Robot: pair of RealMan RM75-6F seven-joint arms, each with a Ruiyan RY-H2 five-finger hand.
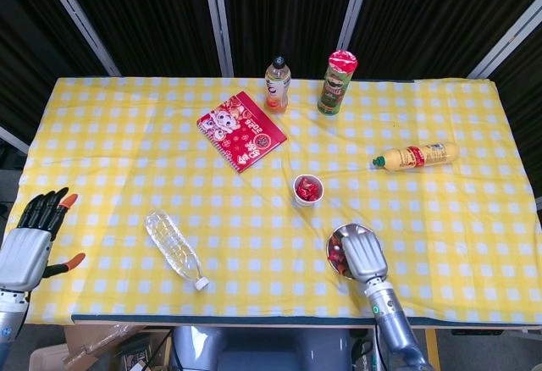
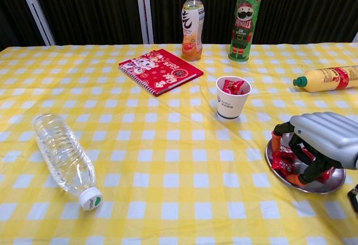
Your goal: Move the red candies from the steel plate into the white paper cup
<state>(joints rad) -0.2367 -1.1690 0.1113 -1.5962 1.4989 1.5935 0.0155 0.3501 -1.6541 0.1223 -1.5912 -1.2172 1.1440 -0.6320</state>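
Note:
The steel plate (image 2: 331,185) lies near the table's front right, with red candies (image 2: 283,162) on it. My right hand (image 2: 323,140) arches over the plate, its fingers (image 2: 284,131) spread and curved down around the candies, their tips at the plate. Nothing is lifted. In the head view the right hand (image 1: 362,253) covers most of the plate (image 1: 333,241), leaving a few candies (image 1: 338,257) showing at its left. The white paper cup (image 2: 232,104) (image 1: 307,191) stands upright behind the plate with red candies inside. My left hand (image 1: 30,240) hovers open off the table's left edge.
A clear water bottle (image 2: 63,159) lies at the front left. A red notebook (image 2: 160,70) lies mid-back. A juice bottle (image 2: 192,17) and a green chip can (image 2: 244,24) stand at the back. A yellow bottle (image 2: 328,79) lies at the right.

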